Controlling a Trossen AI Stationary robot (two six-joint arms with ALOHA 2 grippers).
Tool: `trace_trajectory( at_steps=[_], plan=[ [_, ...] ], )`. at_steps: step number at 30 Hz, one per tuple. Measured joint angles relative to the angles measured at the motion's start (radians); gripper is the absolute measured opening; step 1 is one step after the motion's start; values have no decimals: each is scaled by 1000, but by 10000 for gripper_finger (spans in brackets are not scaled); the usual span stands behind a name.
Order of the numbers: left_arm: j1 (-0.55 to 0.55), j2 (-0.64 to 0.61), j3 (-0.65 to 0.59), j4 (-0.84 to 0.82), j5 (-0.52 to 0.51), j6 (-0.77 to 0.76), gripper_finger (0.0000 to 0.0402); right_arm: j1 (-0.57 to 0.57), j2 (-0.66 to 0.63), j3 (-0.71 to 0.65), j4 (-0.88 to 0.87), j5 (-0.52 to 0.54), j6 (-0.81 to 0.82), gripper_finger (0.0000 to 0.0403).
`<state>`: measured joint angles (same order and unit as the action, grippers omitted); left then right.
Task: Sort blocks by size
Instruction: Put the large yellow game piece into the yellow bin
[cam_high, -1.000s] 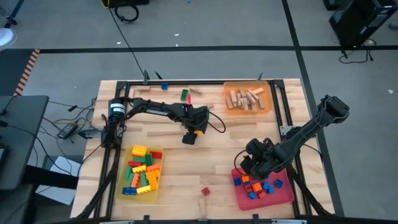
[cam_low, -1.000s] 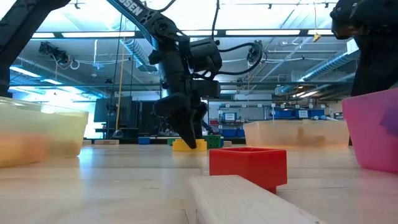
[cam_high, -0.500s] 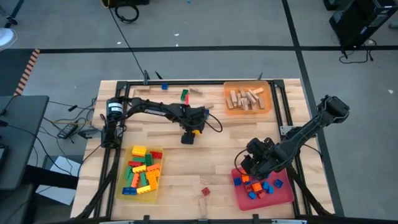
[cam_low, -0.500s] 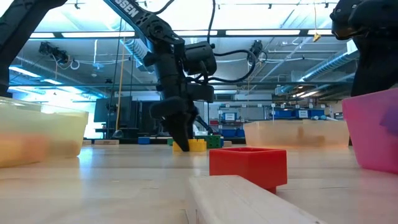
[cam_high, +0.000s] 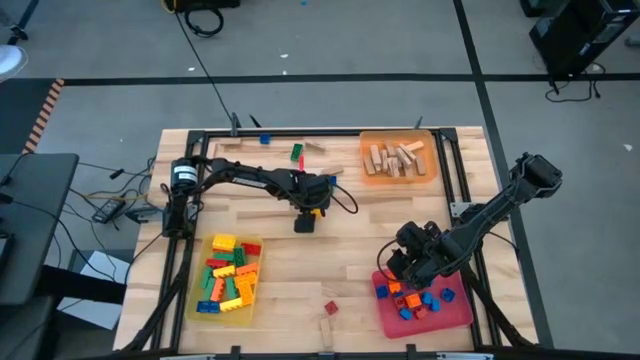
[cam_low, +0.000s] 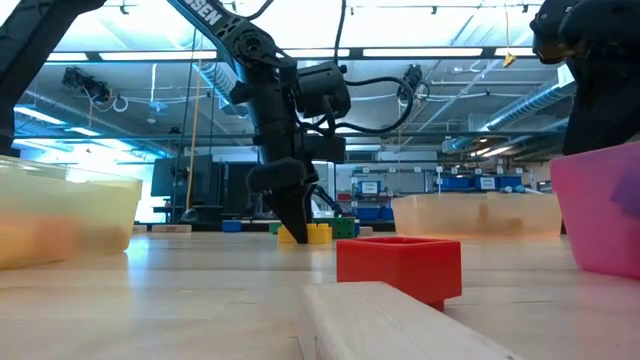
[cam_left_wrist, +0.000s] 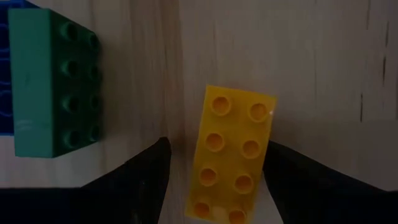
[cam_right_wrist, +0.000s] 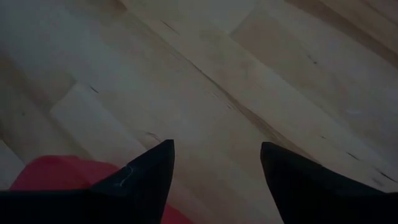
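Pale wooden tabletop (cam_high: 350, 240), studded plastic bricks.
I see left gripper (cam_left_wrist: 211, 180) fingers wide astride a yellow brick (cam_left_wrist: 233, 152); right gripper (cam_right_wrist: 214, 168) spread, empty.

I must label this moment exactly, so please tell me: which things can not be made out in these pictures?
- Yellow brick: left wrist view, its near end is cut off by the picture's edge; whether the left gripper touches it cannot be told.
- Blue brick: same view, mostly hidden behind the green brick.
- Red tray: high view, the right gripper covers its corner.
- Yellow tray: low view, contents blurred.
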<state>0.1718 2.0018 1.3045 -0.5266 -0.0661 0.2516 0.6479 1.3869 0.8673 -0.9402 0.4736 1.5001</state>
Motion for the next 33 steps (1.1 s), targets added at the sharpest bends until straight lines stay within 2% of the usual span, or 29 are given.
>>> trace_trajectory(
  at_steps=[11,16,19,26,33],
  plan=[
    [-8,2,0,-2,37,-3,244,0,0,0,5,0,-1,254],
    [-9,2,0,-14,51,-34,181,0,0,0,15,0,-1,252],
    [-10,2,2,-24,51,-102,144,0,0,0,24,0,-2,255],
    [-15,11,90,-162,53,-312,145,0,0,0,27,0,-9,256],
    [-56,4,195,-260,43,-387,155,-15,0,0,27,0,-35,252]
  ],
)
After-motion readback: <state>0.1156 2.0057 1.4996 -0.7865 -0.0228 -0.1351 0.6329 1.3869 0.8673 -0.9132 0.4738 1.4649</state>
